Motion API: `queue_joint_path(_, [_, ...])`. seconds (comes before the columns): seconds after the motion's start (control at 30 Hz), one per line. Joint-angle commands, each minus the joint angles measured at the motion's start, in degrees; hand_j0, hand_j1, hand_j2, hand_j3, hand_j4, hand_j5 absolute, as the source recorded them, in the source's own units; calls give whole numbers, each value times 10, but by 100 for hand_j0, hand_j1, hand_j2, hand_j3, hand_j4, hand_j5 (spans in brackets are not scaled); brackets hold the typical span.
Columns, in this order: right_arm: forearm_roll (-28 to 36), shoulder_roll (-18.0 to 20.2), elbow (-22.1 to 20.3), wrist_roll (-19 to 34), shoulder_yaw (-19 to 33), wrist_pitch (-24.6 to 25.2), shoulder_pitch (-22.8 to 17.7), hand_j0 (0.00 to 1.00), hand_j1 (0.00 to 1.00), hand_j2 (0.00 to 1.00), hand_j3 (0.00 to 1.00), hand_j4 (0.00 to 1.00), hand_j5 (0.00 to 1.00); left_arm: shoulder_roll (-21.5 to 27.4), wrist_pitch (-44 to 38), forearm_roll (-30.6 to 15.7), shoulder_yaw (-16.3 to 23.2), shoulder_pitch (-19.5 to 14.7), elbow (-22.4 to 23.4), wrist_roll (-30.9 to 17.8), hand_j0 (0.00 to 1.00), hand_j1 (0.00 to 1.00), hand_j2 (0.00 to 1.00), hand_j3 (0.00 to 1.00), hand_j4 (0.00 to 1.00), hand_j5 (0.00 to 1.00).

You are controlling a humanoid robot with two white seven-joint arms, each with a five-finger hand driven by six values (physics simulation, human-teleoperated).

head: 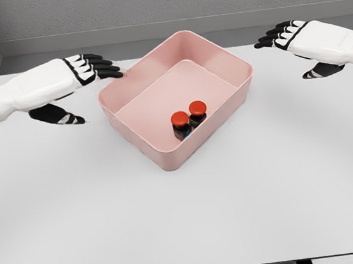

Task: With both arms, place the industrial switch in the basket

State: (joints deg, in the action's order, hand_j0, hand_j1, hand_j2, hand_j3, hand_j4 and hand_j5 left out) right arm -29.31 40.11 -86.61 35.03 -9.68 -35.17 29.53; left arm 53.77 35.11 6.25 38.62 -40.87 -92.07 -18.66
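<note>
We've got the table [188, 227] with the pink basket [134, 92] near its far edge, two switches already lying inside by the front wall. Left hand [76, 76] and right hand [300, 36] both spread wide, empty. Main risk we see: a stray arm swing clipping the rim and shoving the basket.

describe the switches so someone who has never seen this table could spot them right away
In the middle of the white table sits a pink basket. Two switches lie inside it, against the near wall. They are the only things in there: each a small dark body topped with one round red button.
</note>
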Motion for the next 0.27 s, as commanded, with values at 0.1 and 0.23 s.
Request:
queue_joint_path(0.1, [3, 1, -1, 0, 0, 2, -1, 100, 100, 100, 100, 100, 100, 43, -1, -15, -28, 20, 15, -3, 100, 100, 100, 100, 100, 100])
queue_joint_path(0.23, [3, 1, -1, 0, 0, 2, -1, 100, 100, 100, 100, 100, 100, 49, -1, -15, -65, 34, 59, -4, 100, 100, 100, 100, 100, 100])
